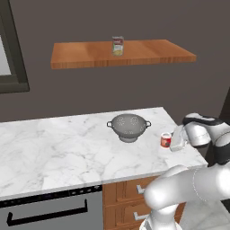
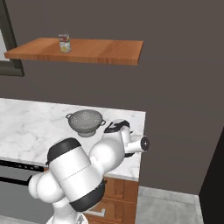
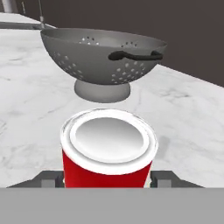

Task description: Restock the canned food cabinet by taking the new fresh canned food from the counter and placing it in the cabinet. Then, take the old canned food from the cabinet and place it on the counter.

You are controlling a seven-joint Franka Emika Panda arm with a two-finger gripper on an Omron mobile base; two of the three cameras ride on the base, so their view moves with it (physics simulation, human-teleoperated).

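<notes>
Arm bent low, reaching sideways over counter (image 1: 67,148) | gripper (image 1: 172,143) astride red can (image 1: 165,139), jaws apart, contact unclear

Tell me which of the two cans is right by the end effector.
The red can on the counter, between the end effector fingers. The tan-labelled can stands far off, up on the wooden shelf.

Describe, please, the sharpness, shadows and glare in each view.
Left base view: even light, soft edges, shelf casts no visible shadow on the wall. Right base view: arm slightly blurred, no glare. Hand view: red can looms large and soft, its lid shows a pale sheen; colander casts a weak shadow.
</notes>
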